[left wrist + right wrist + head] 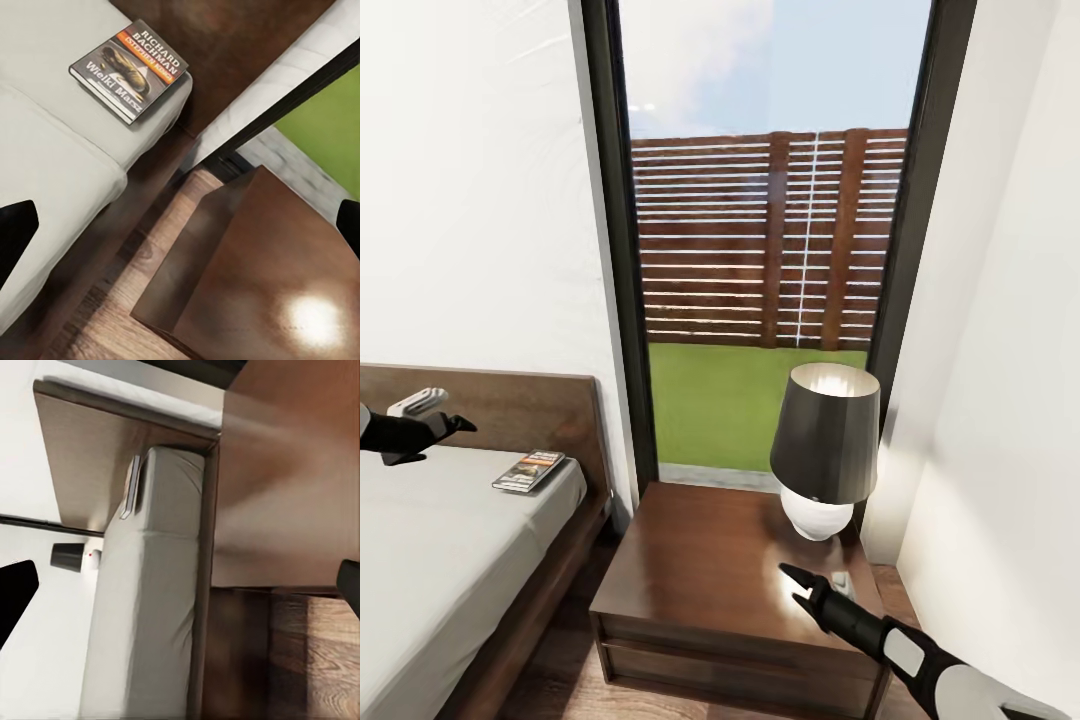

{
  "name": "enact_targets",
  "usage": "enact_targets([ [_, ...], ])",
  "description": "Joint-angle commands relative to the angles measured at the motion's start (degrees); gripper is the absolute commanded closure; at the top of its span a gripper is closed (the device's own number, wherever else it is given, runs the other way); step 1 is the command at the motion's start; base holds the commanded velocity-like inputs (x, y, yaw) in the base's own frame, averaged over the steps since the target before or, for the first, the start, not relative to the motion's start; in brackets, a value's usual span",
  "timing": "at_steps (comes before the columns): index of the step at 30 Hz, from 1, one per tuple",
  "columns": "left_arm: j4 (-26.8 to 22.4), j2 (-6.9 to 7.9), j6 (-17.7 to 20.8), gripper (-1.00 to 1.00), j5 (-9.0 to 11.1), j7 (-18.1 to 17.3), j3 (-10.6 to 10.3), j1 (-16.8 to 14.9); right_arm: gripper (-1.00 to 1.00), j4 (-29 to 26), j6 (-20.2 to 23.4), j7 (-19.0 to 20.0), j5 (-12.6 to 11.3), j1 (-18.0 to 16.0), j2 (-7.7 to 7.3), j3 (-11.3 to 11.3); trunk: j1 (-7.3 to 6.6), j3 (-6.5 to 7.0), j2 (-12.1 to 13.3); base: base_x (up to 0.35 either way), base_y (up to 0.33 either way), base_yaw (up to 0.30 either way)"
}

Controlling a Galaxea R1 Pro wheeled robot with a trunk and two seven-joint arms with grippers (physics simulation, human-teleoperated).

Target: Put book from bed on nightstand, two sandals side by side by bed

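The book, a thin dark paperback with an orange band, lies flat on the bed's grey mattress at the corner by the headboard. My left gripper hovers open over the mattress, a short way left of the book, with nothing between its fingers. The nightstand stands right of the bed under the window. My right gripper is open and empty above the nightstand's front right part, close to the lamp base. From the right wrist view the book appears edge-on. The sandals are out of view.
A lamp with a dark shade and white base stands on the nightstand's back right. Behind it are a tall black-framed window and a white wall at right. Wood floor fills the narrow gap between bed and nightstand.
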Motion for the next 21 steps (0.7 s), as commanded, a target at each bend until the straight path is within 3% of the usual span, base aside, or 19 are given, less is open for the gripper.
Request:
enact_targets([
  [1,0.0,-0.05,0.2,-1.00,-0.6,-0.5,0.3,-0.1,-1.00,0.0,0.5,0.5,0.3,0.0,0.06,-0.3,-0.01,-0.06,0.0,0.000,0.000,0.000],
  [21,0.0,-0.32,0.1,-1.00,-0.6,-0.4,-0.2,-0.1,-1.00,0.0,0.5,1.9,0.8,0.0,0.31,0.0,-0.01,-0.06,0.0,0.000,0.000,0.000],
])
